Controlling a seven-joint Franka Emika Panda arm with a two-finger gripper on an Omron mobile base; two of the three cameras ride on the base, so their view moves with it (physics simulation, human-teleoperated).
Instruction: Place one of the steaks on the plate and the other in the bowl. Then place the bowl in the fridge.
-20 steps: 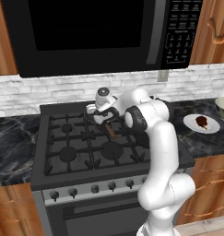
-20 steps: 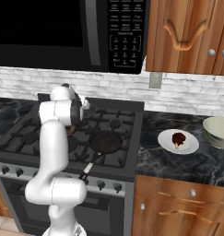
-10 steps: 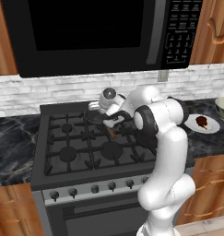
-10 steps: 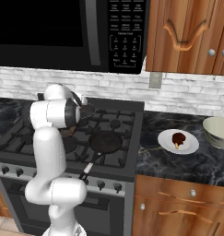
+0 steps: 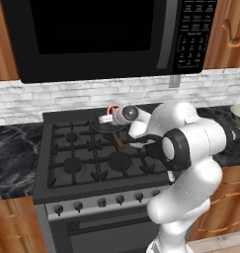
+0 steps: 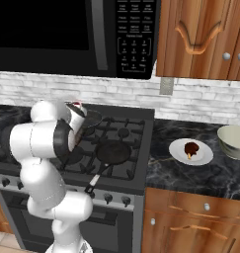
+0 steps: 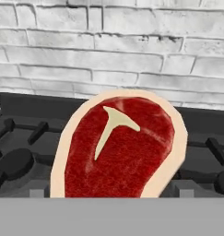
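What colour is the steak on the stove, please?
Bright red with a pale cream fat edge; the steak shows best in the hand view.

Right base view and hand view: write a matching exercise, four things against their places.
Things:
1. dark reddish-brown steak
2. deep pale cream-green bowl
3. black long-handled frying pan
4. bright red steak with pale fat edge

Places:
A. on a front burner of the black gas stove
B. close before the hand camera, white brick wall behind
C. on the dark marble counter, right of the plate
D. on the small round white plate

Pairs: 1-D, 2-C, 3-A, 4-B
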